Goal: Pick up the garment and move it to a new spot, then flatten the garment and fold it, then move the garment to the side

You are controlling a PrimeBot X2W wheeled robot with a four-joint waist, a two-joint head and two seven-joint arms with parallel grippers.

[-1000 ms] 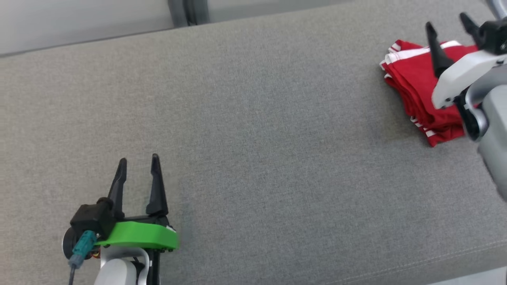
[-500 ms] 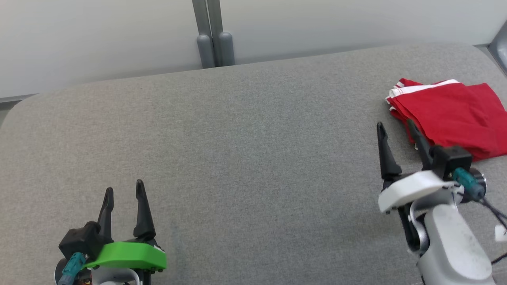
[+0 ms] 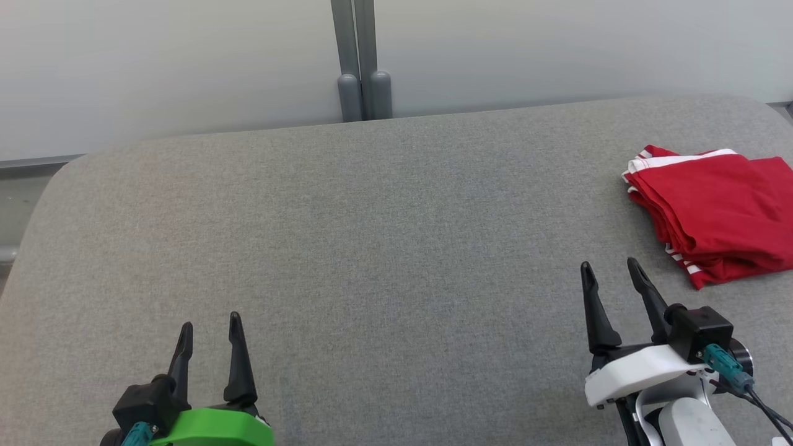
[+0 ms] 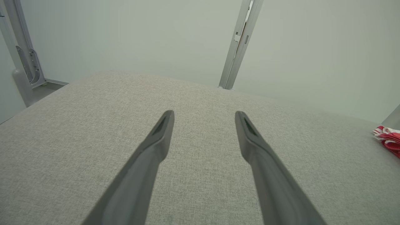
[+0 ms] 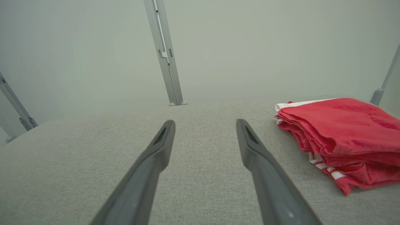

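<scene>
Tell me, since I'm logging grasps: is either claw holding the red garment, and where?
Nothing held. Left claw and right claw are open; the garment lies apart.

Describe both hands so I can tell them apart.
Each has two long, tapering black fingers. The left hand sits on a bright green bracket, with a black block and teal connector. The right hand has a white bracket, a black block, a teal connector trailing dark cables, and a pale forearm.

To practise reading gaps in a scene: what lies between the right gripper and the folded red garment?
Bare grey cushion. In the head view, open upholstery separates the right gripper from the red garment; the right wrist view agrees.
</scene>
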